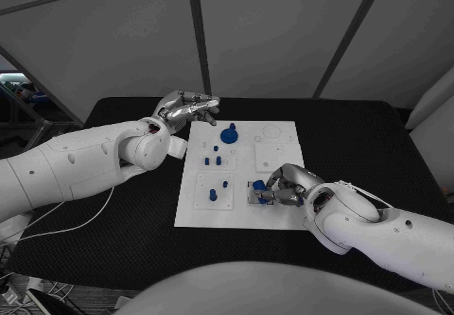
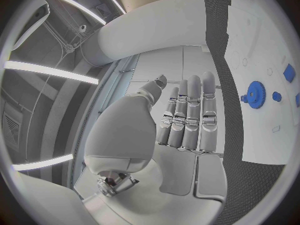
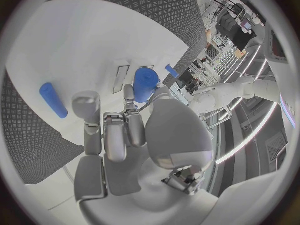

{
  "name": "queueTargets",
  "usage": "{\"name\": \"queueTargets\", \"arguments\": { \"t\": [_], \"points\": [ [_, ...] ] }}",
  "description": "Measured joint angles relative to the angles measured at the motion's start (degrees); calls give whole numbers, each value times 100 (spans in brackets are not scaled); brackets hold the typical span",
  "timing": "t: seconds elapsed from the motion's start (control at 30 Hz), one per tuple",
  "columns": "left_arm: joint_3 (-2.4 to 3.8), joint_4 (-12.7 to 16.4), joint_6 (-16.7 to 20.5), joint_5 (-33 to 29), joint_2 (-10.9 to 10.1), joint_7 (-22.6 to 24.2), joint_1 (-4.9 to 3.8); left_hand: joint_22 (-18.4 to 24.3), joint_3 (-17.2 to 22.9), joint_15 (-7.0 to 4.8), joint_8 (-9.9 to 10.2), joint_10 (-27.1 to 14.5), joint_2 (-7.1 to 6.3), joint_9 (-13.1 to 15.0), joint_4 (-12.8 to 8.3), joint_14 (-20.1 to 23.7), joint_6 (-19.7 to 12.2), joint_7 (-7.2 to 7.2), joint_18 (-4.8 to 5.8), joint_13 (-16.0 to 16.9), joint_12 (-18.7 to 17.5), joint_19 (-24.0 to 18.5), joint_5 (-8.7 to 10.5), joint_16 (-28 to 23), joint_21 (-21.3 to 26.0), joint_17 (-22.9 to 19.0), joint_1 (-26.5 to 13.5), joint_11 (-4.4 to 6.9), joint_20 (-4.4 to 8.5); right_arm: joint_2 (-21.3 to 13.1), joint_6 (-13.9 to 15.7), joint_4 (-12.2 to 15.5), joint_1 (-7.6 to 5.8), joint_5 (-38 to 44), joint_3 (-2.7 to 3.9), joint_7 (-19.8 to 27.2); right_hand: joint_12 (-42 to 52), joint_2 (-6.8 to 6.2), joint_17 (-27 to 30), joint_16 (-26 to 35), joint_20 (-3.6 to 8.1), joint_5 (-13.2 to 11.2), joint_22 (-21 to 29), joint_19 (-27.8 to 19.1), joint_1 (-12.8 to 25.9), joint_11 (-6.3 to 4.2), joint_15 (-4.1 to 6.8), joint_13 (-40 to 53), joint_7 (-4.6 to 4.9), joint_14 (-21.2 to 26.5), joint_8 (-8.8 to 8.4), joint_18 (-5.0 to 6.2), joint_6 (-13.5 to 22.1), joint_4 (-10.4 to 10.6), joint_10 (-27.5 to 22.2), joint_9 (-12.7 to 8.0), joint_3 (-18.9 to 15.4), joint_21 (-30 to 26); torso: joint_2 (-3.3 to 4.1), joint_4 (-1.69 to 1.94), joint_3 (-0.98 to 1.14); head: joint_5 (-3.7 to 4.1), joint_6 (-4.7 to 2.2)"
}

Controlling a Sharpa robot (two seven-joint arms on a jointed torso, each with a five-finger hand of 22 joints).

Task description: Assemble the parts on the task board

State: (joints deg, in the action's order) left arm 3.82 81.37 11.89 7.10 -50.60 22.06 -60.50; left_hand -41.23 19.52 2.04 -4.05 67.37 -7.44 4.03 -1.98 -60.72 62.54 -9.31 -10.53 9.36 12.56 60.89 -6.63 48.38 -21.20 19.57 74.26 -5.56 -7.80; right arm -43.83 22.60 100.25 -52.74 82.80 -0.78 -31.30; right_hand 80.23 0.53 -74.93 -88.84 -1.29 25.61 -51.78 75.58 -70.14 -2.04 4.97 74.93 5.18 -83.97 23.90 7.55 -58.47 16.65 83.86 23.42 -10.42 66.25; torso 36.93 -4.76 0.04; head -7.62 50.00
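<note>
resting surface: black table (image 1: 378,141) with a dimpled mat texture, the white task board (image 1: 243,216) lying in its middle
room: pale grey wall panels with dark seams behind the table; white cables hang off the table's near-left edge
task board: flat white plate with raised square plates on it and shallow round recesses at its far end
blue gear (image 1: 229,135): stands on the far part of the board, also seen in the left wrist view (image 2: 255,93)
small blue pegs (image 1: 213,160): upright near the board's middle, two more blue pegs (image 1: 213,194) on the near-left square plate
left robot hand (image 1: 189,108): hovers above the board's far-left corner, holding nothing, fingers straight and side by side in the wrist view (image 2: 187,120)
right robot hand (image 1: 284,186): low over the near-right square plate, fingers curled around a blue cylinder part (image 3: 145,84)
blue rod (image 3: 53,100): lies loose on the board, apart from the right robot hand
</note>
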Motion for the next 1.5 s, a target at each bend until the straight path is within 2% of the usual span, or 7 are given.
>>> {"name": "queueTargets", "arguments": {
  "t": [0.2,0.37,0.57,0.73,0.97,1.23,1.5],
  "points": [
    [0,0,-1,0,0,0,0,0,0,0,0,0,0,0,0,0,0,0,0,0,0,0,0,0,0,0,0,0,0,48,-108,-57,-15,4,0,-52,0,-2,0,0,10,-251,-9,9,158,-12,18,0,-79,-18,22,0,-100,-7,12,508,-120,3,-1,-2,0,-9,0],
    [0,2,-2,0,-4,-1,0,0,0,0,0,0,0,0,0,0,0,0,0,0,0,0,0,0,0,0,0,0,0,74,-164,-83,-21,21,0,-84,0,59,1,0,30,-901,-9,-11,434,-44,29,0,-363,-9,88,0,-384,-9,40,620,-324,3,-2,-2,-1,-10,0],
    [0,2,-2,-1,-8,-2,-1,0,0,0,0,0,0,0,0,0,0,0,0,0,0,0,0,0,0,0,0,0,0,93,-173,-110,-25,64,1,-124,-38,-45,1,0,30,-1794,-8,-11,926,-29,29,0,-342,-9,70,0,-357,6,25,666,-461,2,-2,-2,-2,-25,0],
    [0,1,-3,-1,-8,-2,-1,8,0,0,0,-42,0,0,0,0,0,0,0,0,0,0,0,0,0,0,0,1,0,106,-156,-126,-27,119,1,-157,-63,-220,1,0,30,-2095,-8,-11,1139,-31,29,0,-324,-8,70,1,-339,27,26,719,-365,2,-2,-2,-2,-32,0],
    [0,-1,-3,-1,-7,-2,-1,8,0,0,0,-42,0,0,0,0,0,0,0,0,0,0,0,0,0,0,0,1,0,106,-122,-119,-27,190,1,-179,-67,-239,2,0,30,-2111,-5,-11,1217,-31,28,0,-342,-8,70,1,-322,17,26,741,-248,2,-2,-2,-1,-33,0],
    [0,-2,-5,-2,-7,-3,-1,8,0,0,0,-42,0,0,0,0,0,0,1,0,0,0,0,0,0,0,0,1,0,-43,-44,109,-27,290,1,-46,-67,-88,2,0,29,-1307,-45,-11,474,-31,28,-1,-342,-8,70,1,-322,-193,26,822,-15,2,-5,-8,6,-30,0],
    [0,-8,-6,-2,-17,-3,-1,7,0,0,0,-42,0,0,0,0,0,0,0,0,0,0,0,0,0,0,0,1,0,-244,-8,326,-25,352,-2,215,-67,-112,2,0,29,-1064,-48,-11,84,-31,27,0,-342,-8,70,1,-322,-379,26,848,-32,2,-7,-19,5,-36,0]
  ]
}}
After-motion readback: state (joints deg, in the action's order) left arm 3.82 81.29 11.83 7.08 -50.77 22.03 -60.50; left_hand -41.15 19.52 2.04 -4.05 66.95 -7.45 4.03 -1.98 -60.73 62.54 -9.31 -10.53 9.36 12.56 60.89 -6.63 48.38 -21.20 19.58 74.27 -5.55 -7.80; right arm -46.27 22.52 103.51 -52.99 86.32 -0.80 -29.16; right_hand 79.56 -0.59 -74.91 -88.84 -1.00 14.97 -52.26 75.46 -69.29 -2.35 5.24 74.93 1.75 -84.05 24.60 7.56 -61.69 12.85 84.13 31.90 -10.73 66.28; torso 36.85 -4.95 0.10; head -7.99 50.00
